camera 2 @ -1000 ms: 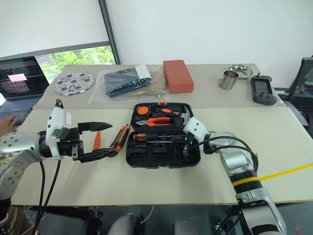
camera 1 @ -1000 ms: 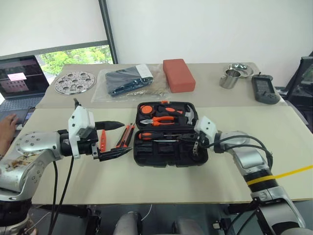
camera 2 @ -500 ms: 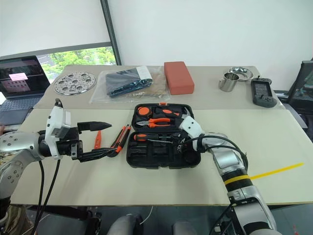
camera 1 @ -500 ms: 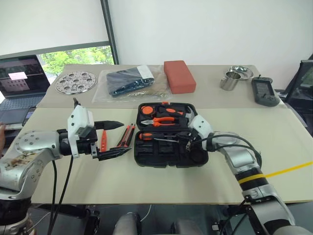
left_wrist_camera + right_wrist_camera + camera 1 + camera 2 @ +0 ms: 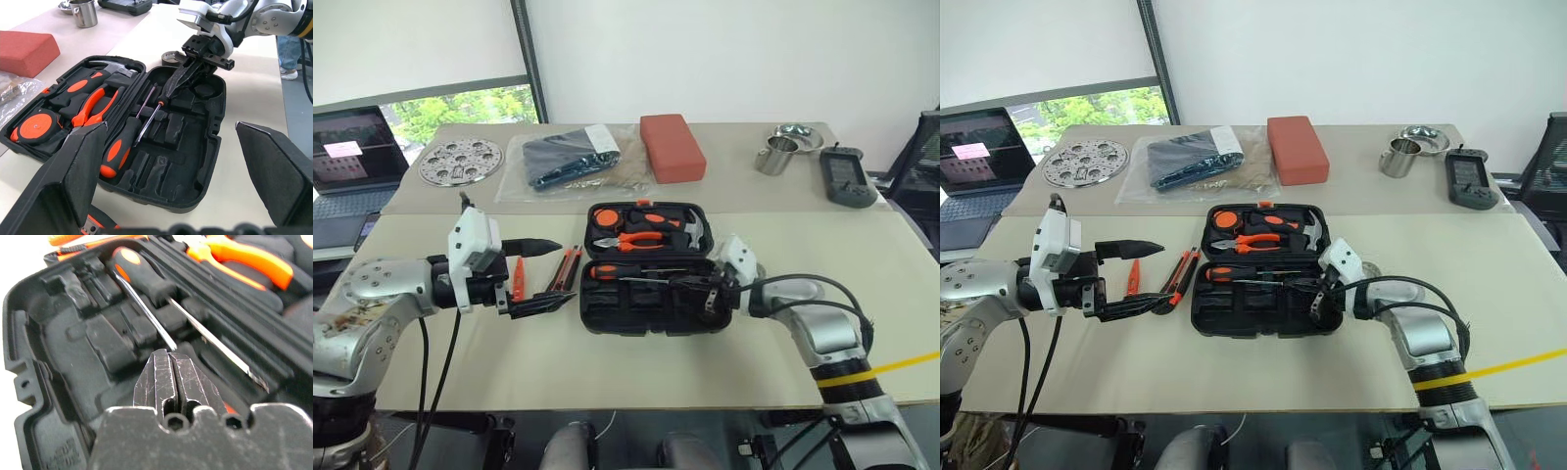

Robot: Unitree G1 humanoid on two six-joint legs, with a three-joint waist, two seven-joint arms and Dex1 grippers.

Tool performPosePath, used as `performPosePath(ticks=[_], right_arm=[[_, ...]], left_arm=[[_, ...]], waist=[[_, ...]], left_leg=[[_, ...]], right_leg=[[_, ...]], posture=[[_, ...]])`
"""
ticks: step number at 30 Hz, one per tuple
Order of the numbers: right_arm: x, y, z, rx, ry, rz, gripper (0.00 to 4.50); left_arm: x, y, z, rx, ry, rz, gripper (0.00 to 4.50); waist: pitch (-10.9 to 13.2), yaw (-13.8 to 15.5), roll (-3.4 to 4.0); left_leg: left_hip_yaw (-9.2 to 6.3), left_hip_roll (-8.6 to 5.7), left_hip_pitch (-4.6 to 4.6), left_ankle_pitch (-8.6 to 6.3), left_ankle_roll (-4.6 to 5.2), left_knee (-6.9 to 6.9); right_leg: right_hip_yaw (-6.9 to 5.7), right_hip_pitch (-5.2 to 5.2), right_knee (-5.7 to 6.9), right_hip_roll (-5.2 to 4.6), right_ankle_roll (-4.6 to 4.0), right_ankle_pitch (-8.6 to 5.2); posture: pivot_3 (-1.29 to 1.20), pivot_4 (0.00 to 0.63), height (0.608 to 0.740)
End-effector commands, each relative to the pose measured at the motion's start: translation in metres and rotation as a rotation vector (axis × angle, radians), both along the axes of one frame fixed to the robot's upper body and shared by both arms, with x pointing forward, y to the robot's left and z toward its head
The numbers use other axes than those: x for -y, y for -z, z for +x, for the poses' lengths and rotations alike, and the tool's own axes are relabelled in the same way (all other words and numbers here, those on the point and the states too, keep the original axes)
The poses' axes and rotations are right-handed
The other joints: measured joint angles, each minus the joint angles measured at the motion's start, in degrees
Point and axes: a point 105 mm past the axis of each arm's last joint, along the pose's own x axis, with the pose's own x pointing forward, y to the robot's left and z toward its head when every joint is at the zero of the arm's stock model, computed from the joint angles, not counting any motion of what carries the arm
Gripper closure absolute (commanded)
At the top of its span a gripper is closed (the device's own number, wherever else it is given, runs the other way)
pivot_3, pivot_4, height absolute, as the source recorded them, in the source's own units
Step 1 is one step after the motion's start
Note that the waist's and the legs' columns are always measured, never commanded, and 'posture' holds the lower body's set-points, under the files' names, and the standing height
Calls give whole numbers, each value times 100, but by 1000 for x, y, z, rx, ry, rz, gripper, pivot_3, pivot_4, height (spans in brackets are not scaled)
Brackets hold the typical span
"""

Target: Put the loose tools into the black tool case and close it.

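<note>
Left eye view: case (image 5: 651,279) lies open mid-table (image 5: 607,362), 2 screwdrivers (image 5: 128,144) seated in its front half. Right gripper (image 5: 710,294) at the case's right end, fingers (image 5: 166,379) together, empty. Left gripper (image 5: 540,277) fingers wide apart over the knife (image 5: 565,271) and tester (image 5: 519,277) left of the case.

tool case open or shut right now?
Open. The black tool case lies flat on the table, both halves spread, moulded recesses facing up with pliers and two screwdrivers seated; the shut right gripper is over it.
</note>
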Motion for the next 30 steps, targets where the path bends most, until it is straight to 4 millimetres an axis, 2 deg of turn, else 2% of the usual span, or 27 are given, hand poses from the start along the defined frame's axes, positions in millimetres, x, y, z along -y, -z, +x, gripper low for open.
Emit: performPosePath(ticks=[1,5,11,13,21,23,30], right_arm=[[0,-17,6,65,21,37,4449],[-5,-23,11,89,27,73,4449],[-13,-37,6,104,-25,163,4449],[-12,-36,8,108,-11,154,4449],[-2,1,18,57,54,-20,4449],[1,15,15,26,39,-77,4449],[7,39,9,-72,44,-172,4449]], left_arm=[[3,-5,-1,29,14,6,0],[3,-5,-2,30,17,7,0],[2,-6,-3,32,15,10,0],[2,-6,-4,32,15,9,0],[2,-6,-4,32,14,9,0],[1,-6,-4,33,12,9,0],[1,-4,-4,30,4,11,0]], waist=[[4,6,4],[4,-2,4],[8,19,9],[8,20,9],[8,15,10],[8,2,10],[7,16,9]], left_leg=[[0,-1,0,0,0,0],[1,-1,0,0,0,0],[1,-2,-3,0,0,0],[1,-3,-5,0,0,0],[0,-3,-3,0,0,0],[1,-2,2,0,-1,0],[1,-2,14,0,0,2]], right_leg=[[0,0,0,0,0,0],[-1,1,-4,1,1,0],[-2,1,-7,2,1,1],[-3,1,-8,1,2,1],[-3,1,-8,1,2,1],[-1,4,-7,2,2,1],[-3,15,-7,-1,3,1]], posture=[[0,150,740],[0,150,740],[0,150,740],[0,150,740],[0,150,740],[0,150,740],[0,150,740]])
